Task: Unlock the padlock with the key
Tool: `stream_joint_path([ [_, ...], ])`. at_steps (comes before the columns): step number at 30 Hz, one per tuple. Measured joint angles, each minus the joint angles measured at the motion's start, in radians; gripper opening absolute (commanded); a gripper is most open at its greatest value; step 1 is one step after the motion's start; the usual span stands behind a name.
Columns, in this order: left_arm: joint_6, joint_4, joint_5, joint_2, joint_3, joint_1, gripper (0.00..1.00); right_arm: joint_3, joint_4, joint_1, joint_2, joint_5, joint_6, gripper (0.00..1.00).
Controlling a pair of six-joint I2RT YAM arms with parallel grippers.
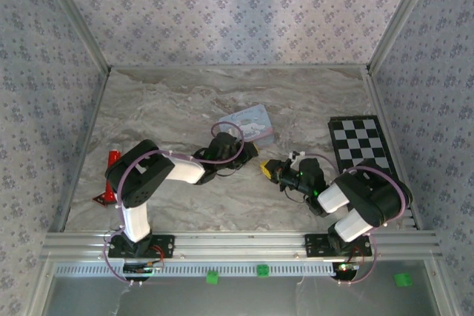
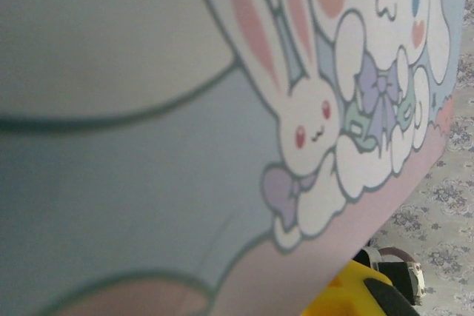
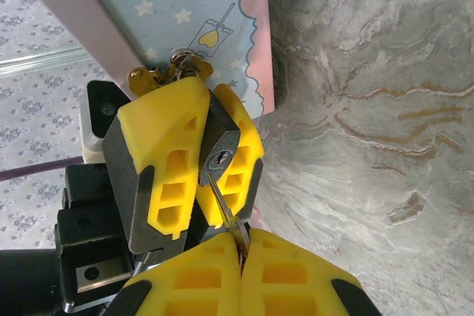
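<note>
Padlock (image 3: 219,155) sits just at the near edge of the pale-blue cartoon tin (image 1: 252,123); reading from the left, I see a red stick (image 1: 112,162) well to the left of that tin; my left gripper (image 3: 215,120) reaches to the tin's near side, its yellow fingers clamped on the dark lock body, keyhole facing the right wrist camera; just right of the tin, my right gripper (image 3: 241,253) is pinched tight on the key (image 3: 224,209), blade tip at the keyhole; a checkerboard (image 1: 361,144) lies well right of the tin.
</note>
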Motion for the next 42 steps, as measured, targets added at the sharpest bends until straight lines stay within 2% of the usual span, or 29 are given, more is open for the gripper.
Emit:
stream_joint_path([
  [17, -0.018, 0.026, -0.004, 0.0, -0.011, 0.0, 0.08, 0.004, 0.103, 0.0, 0.115, -0.011, 0.019, 0.0],
  [42, -0.023, 0.053, -0.008, -0.002, -0.027, 0.0, 0.08, 0.019, 0.119, 0.0, 0.116, -0.019, 0.016, 0.0],
])
